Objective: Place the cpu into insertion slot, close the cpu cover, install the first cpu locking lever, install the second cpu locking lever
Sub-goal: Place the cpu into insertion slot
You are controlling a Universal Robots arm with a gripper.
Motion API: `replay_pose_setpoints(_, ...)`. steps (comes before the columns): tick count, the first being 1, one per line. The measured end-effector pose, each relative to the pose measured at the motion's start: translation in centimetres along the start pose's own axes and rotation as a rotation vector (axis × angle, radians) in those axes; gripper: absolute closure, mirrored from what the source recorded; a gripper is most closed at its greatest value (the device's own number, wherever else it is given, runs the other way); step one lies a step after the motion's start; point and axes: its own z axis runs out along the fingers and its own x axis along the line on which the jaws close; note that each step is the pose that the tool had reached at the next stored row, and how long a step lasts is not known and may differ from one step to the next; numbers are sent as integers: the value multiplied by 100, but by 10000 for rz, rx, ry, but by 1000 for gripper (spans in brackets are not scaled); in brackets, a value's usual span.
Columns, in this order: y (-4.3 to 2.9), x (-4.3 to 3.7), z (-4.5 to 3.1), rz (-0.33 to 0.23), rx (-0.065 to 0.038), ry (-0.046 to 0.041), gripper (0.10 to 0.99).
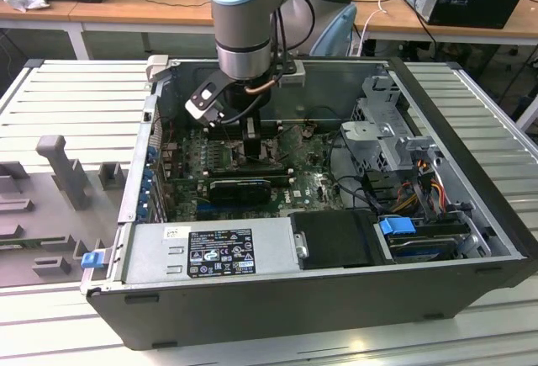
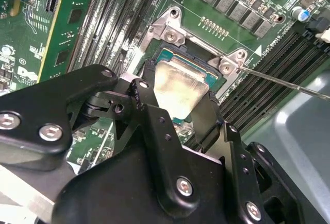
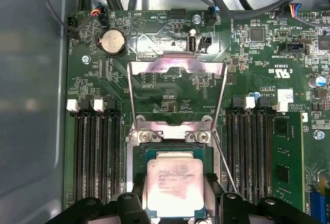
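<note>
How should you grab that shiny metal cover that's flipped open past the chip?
Probably take the cpu cover by its free crossbar, the end farthest from the cpu, pinching its thin edge from beyond that end; the rest is mostly window.

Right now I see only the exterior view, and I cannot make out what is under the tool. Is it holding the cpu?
Observer: No. In the first wrist view the tool is open around the cpu, which sits at the insertion slot.
Operator: And the cpu cover, is it closed?
Observer: No. In the first wrist view the cpu cover is swung open, away from the slot.
</note>
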Motion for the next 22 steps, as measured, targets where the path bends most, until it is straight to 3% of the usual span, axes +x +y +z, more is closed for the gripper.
replay_pose_setpoints(12,2,0,36,2,0,-2,557)
replay_pose_setpoints(14,2,0,37,1,0,0,545)
replay_pose_setpoints(15,2,0,37,1,2,-2,482)
replay_pose_setpoints(17,2,-1,37,1,3,-3,482)
replay_pose_setpoints(22,14,1,-86,2,2,3,498)
